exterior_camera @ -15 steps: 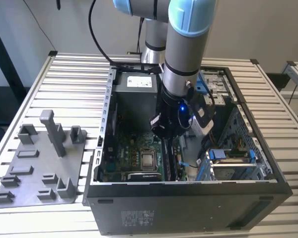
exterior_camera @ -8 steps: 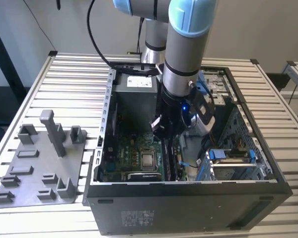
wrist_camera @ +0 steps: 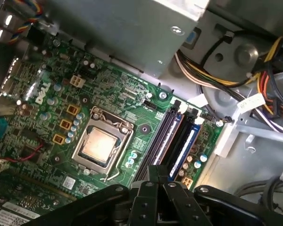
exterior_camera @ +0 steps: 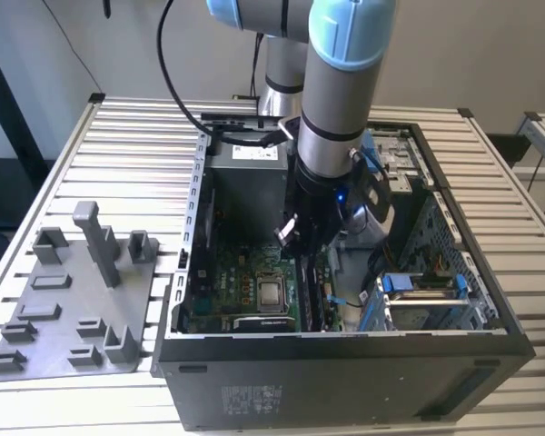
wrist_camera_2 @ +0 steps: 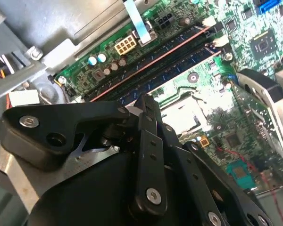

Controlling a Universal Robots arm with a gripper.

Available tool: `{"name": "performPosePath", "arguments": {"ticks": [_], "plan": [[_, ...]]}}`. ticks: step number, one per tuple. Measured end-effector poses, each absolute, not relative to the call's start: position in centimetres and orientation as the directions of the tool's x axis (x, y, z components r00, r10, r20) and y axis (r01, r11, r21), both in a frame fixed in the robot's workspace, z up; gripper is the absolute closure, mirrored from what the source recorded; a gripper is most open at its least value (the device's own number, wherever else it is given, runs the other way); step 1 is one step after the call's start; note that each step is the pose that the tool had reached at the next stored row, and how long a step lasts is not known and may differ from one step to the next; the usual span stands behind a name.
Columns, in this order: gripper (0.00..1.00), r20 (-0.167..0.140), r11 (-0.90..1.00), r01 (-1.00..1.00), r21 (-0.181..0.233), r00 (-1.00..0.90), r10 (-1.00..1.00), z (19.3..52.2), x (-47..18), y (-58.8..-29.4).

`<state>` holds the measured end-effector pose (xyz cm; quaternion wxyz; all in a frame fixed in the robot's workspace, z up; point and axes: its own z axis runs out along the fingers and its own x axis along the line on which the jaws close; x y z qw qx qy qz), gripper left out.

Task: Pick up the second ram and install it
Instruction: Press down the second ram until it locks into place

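Hanging inside the open computer case point(exterior_camera: 490, 318), the gripper point(exterior_camera: 291, 243) stood low over the green motherboard point(wrist_camera: 146, 127). In both wrist views its jaws were drawn narrow, the tips almost together, and I saw nothing held between them point(wrist_camera: 155, 181) point(wrist_camera_2: 146, 101).

The second ram point(wrist_camera: 166, 136) was not in the jaws. It stood on its edge in the memory slots, just beyond the tips and beside the blue slot point(wrist_camera: 186, 146). In the second wrist view it showed as a dark strip point(wrist_camera_2: 179, 70) near the tips. I could not tell it surely from the similar stick next to it.

The motherboard carried white lettering point(wrist_camera: 41, 93). White labels were on the power supply point(exterior_camera: 254, 154), the case front point(exterior_camera: 252, 400) and a cable point(wrist_camera: 250, 102). The grey tray point(exterior_camera: 73, 318) lay on the surface point(exterior_camera: 136, 145), at the exterior view's left.
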<state>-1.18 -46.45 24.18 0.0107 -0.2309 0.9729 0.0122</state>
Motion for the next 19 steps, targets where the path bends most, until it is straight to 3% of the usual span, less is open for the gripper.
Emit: {"name": "performPosePath", "arguments": {"ticks": [19], "plan": [[0.89, -0.027, 0.687, -0.727, 0.020, -0.687, -0.726, 23.82, -1.18, -46.45]]}}
